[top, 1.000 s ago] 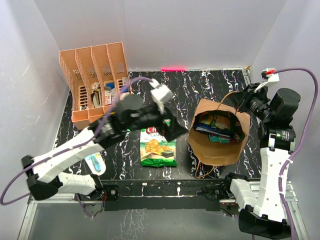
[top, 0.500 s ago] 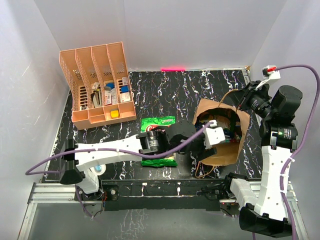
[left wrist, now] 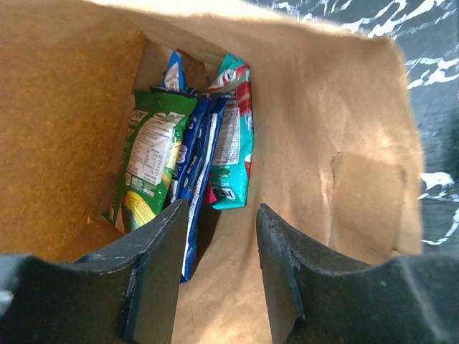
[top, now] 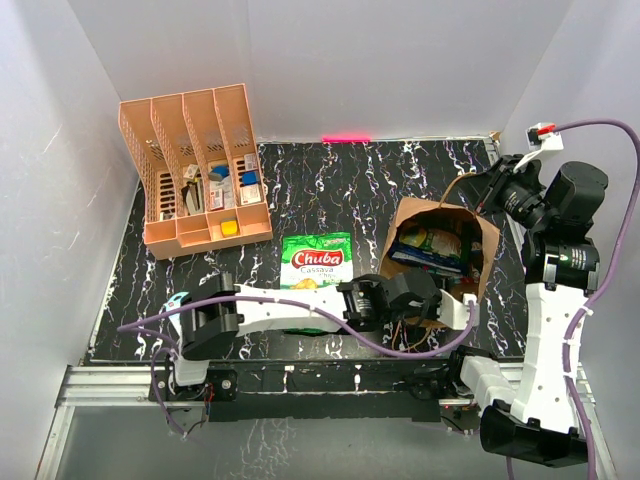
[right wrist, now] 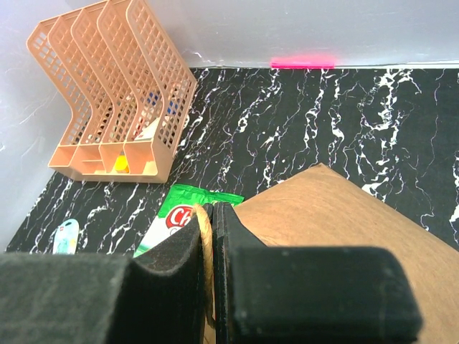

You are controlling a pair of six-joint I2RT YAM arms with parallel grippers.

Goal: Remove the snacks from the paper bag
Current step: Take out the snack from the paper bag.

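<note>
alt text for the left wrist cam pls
Looking into an open brown paper bag where snack packets sit side by side: a green packet, blue packets and a teal and red packet. The left arm's two black fingers stand apart at the bag's mouth, holding nothing.

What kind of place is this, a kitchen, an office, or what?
Probably a robot lab test cell: white walls box in a marbled table, a left arm and right arm are bolted at its edge, and the bag and organiser look staged.
</note>
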